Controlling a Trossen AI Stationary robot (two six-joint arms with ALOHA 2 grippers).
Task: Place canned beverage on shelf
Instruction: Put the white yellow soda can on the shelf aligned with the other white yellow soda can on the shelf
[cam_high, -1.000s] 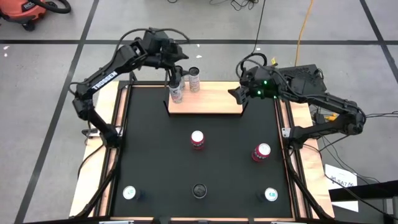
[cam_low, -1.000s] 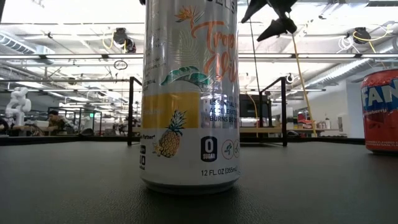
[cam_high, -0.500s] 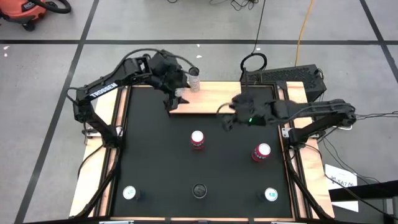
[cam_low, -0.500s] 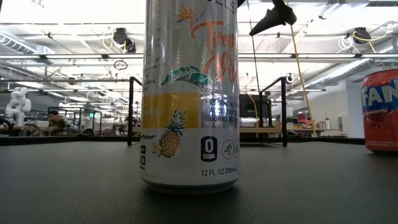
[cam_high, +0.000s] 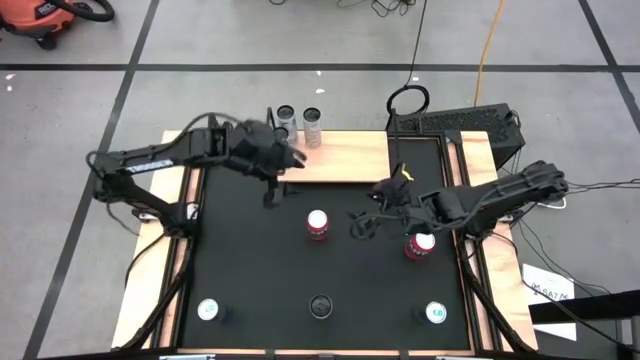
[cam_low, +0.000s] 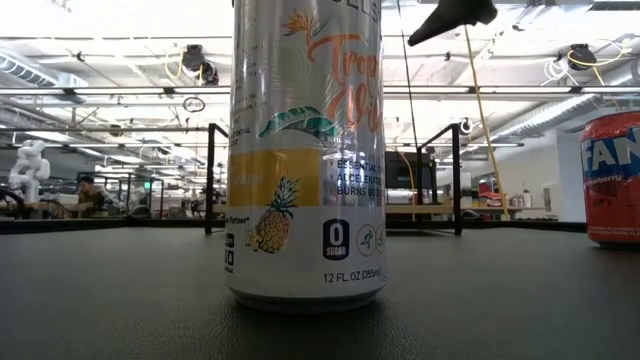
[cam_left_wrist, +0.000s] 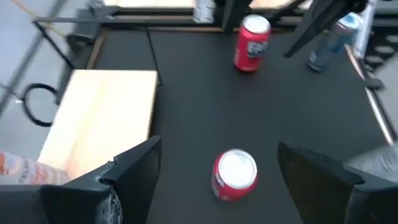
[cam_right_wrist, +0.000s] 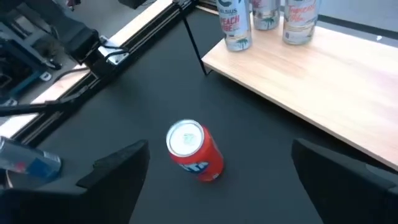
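High view: red soda can (cam_high: 318, 224) stands upright between both spread, empty pincers, right pincer (cam_high: 362, 221) just beside it, left pincer (cam_high: 275, 180) nearer the shelf (cam_high: 345, 160).

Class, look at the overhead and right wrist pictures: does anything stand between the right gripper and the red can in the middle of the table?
Nothing visible does. The right gripper, open, hangs beside the red can over bare black tabletop. In the right wrist view the can stands alone ahead of the fingers.
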